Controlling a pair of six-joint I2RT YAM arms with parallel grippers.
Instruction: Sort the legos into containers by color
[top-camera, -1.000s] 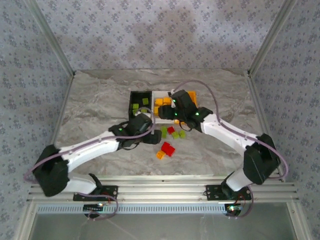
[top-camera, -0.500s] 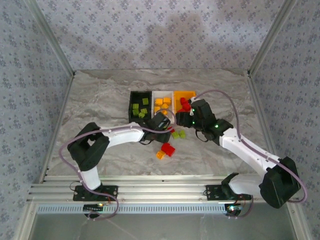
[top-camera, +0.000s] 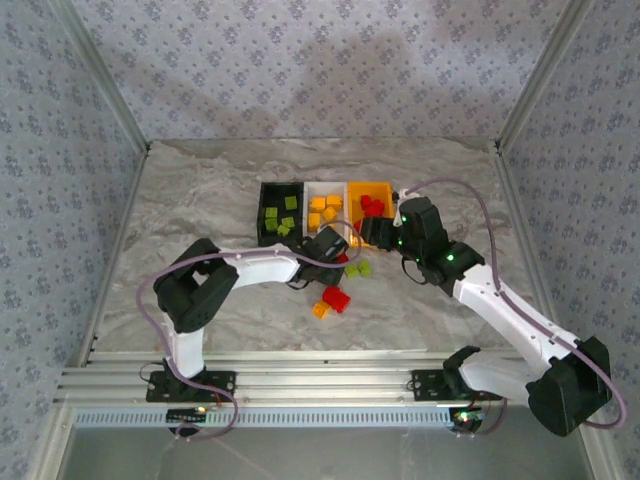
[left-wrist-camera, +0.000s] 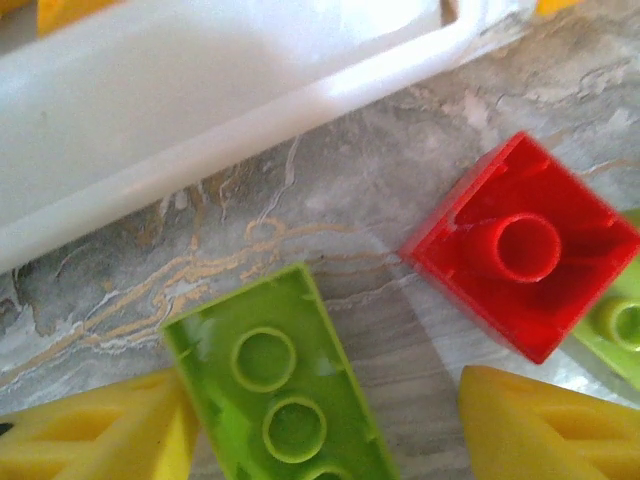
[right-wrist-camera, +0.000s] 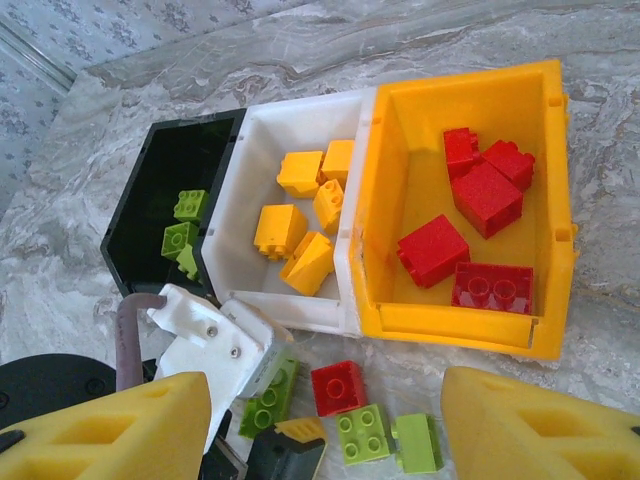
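Grey marbled tabletop (top-camera: 190, 210), patterned walls (top-camera: 300, 60)

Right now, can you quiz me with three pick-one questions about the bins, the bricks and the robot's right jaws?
1. The white bin holds which colour?
A green
B orange-yellow
C red

2. Which bin holds red bricks?
A neither
B the white bin
C the orange-yellow bin

3. How do the right gripper jaws stand?
A open and empty
B shut on a red brick
C shut on a bin wall

Answers:
1 B, because orange-yellow bricks lie in it.
2 C, because the red ones lie on its floor.
3 A, because the jaws stand wide apart with nothing gripped.
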